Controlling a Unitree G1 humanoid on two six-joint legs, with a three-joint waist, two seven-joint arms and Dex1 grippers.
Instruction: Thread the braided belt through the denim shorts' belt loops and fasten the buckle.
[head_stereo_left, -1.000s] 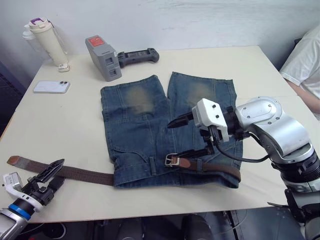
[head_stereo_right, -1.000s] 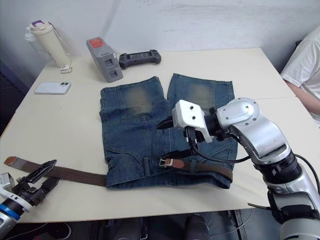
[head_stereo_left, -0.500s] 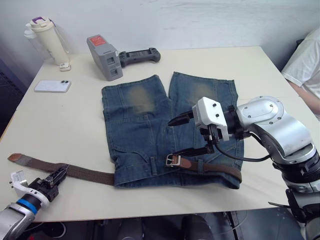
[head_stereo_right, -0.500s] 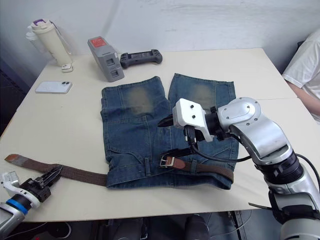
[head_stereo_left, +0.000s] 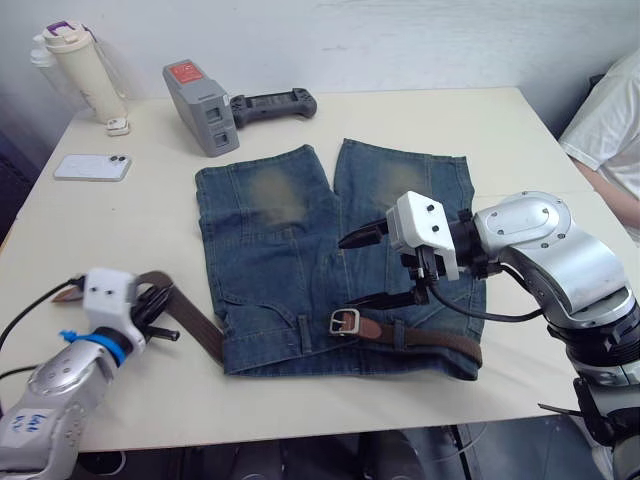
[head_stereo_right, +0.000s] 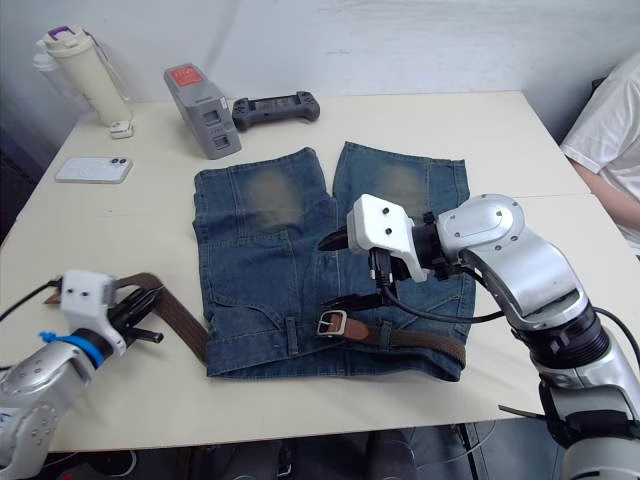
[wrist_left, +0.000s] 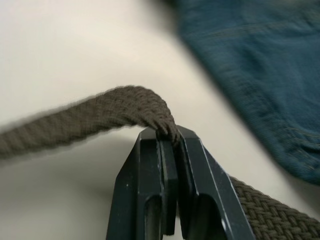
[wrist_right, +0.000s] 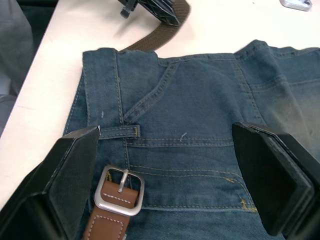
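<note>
left claw (wrist_left: 167, 137) pinches braided belt (wrist_left: 100, 117) beside denim shorts (head_stereo_left: 300, 250) edge.

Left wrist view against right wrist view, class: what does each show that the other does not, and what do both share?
The left wrist view alone shows up close the left end effector pinching a fold of the braided belt. The right wrist view alone shows the buckle, a belt loop and the right end effector open above the waistband. Both share the left end effector, the belt, the denim shorts and the table.
</note>
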